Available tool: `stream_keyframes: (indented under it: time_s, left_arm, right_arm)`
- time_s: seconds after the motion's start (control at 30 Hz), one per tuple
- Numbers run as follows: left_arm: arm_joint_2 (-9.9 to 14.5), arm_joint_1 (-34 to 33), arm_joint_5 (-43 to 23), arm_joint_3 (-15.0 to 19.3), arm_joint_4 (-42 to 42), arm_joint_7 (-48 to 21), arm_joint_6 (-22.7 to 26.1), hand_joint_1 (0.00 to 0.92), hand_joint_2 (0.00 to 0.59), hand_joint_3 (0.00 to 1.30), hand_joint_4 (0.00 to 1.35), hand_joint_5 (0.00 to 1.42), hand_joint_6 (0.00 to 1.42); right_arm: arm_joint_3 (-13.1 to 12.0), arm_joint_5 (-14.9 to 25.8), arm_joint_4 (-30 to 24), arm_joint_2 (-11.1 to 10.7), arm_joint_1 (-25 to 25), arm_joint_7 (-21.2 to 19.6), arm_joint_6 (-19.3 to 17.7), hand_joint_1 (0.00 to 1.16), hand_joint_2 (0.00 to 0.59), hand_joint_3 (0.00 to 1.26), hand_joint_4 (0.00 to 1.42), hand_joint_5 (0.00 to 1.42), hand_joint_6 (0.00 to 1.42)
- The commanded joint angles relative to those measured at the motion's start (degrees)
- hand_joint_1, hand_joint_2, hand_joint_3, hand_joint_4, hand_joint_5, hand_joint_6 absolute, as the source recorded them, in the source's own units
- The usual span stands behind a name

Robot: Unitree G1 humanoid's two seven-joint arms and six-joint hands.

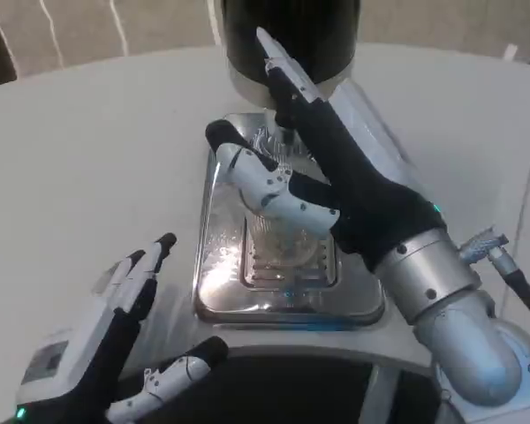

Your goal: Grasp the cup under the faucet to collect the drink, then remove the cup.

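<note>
Cup (276, 141) — clear-walled, visible only as a glint at the back of the drip tray (221, 291), directly below the drink dispenser (318, 35). Outline too faint to confirm whether upright or tilted, full or not.

Right hand (336, 177) — reaching in from the lower right, over the tray, toward the cup. Long fingers (287, 71) stretched out, tips in front of the dispenser's black body. Thumb (265, 181) angled out to the left. Any contact with the cup hidden by the hand, so cannot tell whether it is grasped or not. Silver right forearm (433, 283) running down to the picture's lower right corner, with a cable alongside.

Drip tray — polished metal, rectangular, with a raised rim and a grated centre panel; set on the white table (88, 150), touching the foot of the dispenser. Dispenser — black cylinder body on a silver base, at the top centre.

Left hand (115, 327) — at the lower left, well apart from the cup, just beside the tray's near left corner. Fingers released and spread, pointing up toward the tray, thumb out to the right; nothing held.
</note>
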Motion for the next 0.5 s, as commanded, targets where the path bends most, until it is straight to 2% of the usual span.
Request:
stream_keyframes:
  time_s: [0.03,0.17,0.23,0.5]
  left_arm:
    - [0.7,-0.3,1.5,-0.3,0.6,1.3,1.6,0.000,0.143,0.00,0.00,0.00,0.00]
    - [0.4,-0.5,2.7,-0.5,0.3,2.4,3.1,0.000,0.144,0.00,0.00,0.00,0.00]
    - [0.4,-0.6,3.0,-0.6,0.3,2.7,3.7,0.000,0.146,0.00,0.00,0.00,0.00]
    - [1.0,-2.3,2.8,-1.3,1.2,2.2,6.4,0.000,0.139,0.00,0.00,0.00,0.00]
  right_arm:
    - [3.0,-1.9,-0.9,-1.3,-2.0,3.6,0.3,0.22,0.446,0.02,0.00,0.00,0.03]
    - [5.7,-7.5,-1.2,-3.3,-3.9,5.8,0.6,0.19,0.431,0.03,0.00,0.00,0.03]
    - [7.5,-11.8,-1.8,-4.2,-4.8,7.9,1.5,0.16,0.439,0.04,0.00,0.00,0.03]
    - [10.3,-22.2,-5.2,-3.6,-4.7,13.2,3.8,0.15,0.447,0.04,0.00,0.00,0.02]
